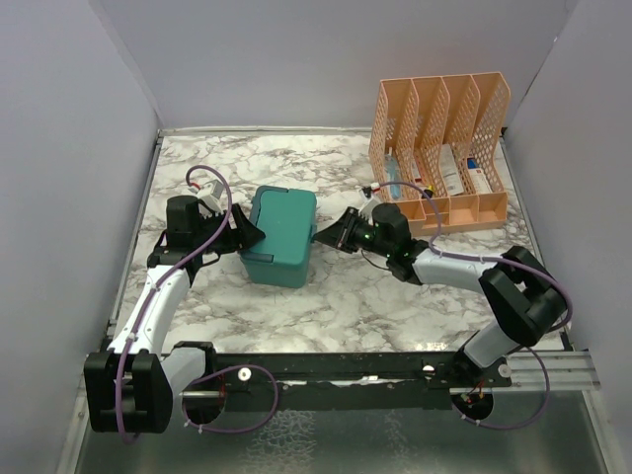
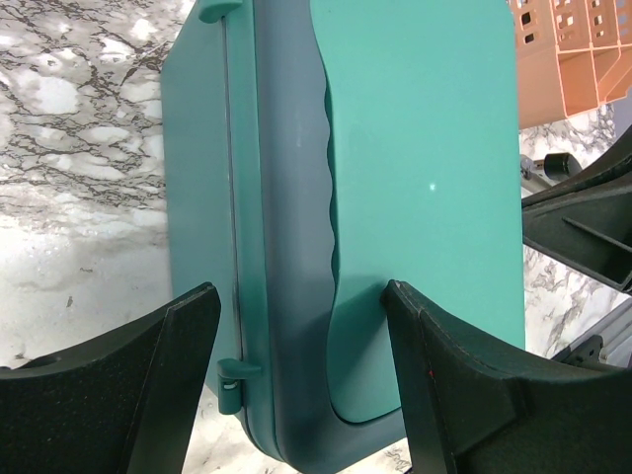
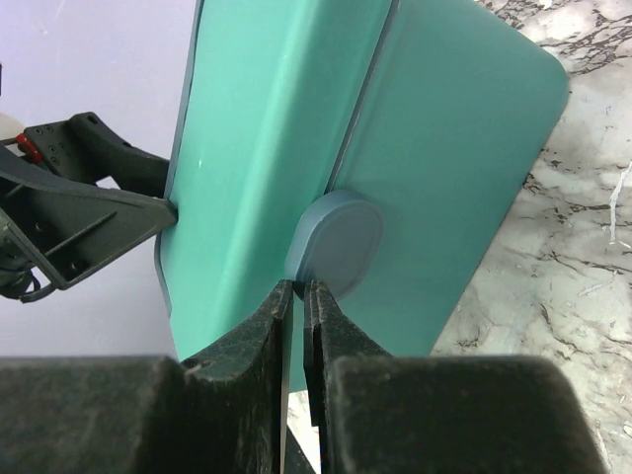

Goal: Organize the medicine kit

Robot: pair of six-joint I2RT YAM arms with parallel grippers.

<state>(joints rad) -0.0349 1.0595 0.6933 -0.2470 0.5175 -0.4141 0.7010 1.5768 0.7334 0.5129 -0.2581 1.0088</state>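
The medicine kit [image 1: 281, 232], a teal box with its lid down, stands on the marble table [image 1: 326, 296]. My left gripper [image 1: 242, 234] is at its left side. In the left wrist view the jaws [image 2: 296, 296] are wide open astride the kit's hinged back edge [image 2: 425, 178], with the right finger [image 2: 434, 365] against the lid top. My right gripper [image 1: 326, 235] is at the kit's right side. In the right wrist view its tips [image 3: 299, 286] are pinched together on the lower edge of the grey-blue oval latch [image 3: 341, 242] on the kit's front [image 3: 267, 128].
A peach lattice file organizer [image 1: 439, 148] with boxes in its slots stands at the back right, close behind my right arm; it also shows in the left wrist view [image 2: 568, 49]. White walls enclose the table on three sides.
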